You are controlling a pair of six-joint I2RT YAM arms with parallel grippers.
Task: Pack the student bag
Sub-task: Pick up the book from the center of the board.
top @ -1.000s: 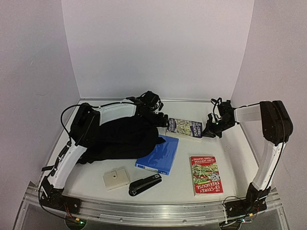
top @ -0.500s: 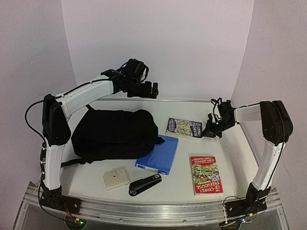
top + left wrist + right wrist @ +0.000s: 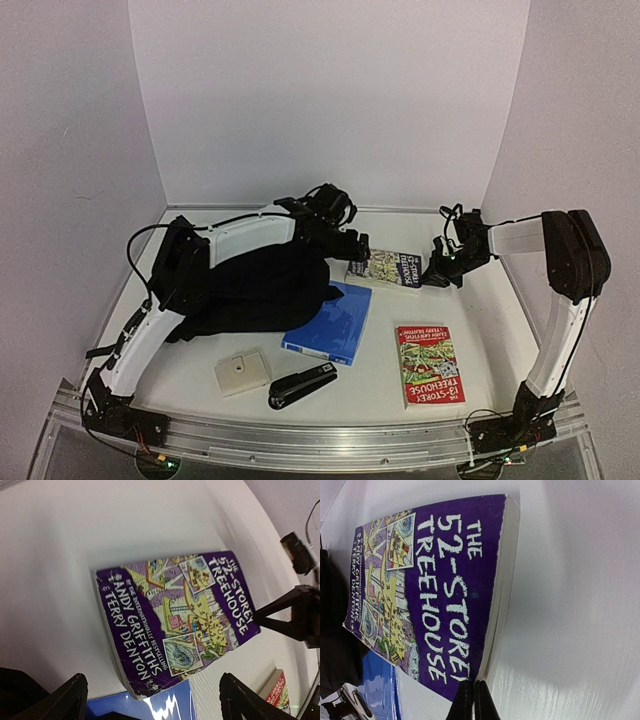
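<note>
The student bag [image 3: 245,290] is a large black backpack lying flat at the left under my left arm; its fabric shows at the left edge [image 3: 330,630] of the right wrist view. A purple paperback [image 3: 386,267] lies just right of it. My left gripper [image 3: 352,245] hovers open above the paperback's left end, and the purple cover [image 3: 180,630] sits ahead of its wide-spread fingers [image 3: 70,700]. My right gripper [image 3: 440,270] is shut, with its tips [image 3: 472,692] against the page edge at a corner of the paperback [image 3: 435,580], pinching it.
A blue book [image 3: 330,322] lies by the bag's right side, partly under the paperback's corner [image 3: 150,707]. A red paperback [image 3: 428,362], a black stapler [image 3: 302,385] and a small beige box [image 3: 241,372] lie toward the front. White walls close in the back and sides.
The left arm rose high above the bag and came back down, ending further right over the purple paperback's left end. The right arm has not moved.
</note>
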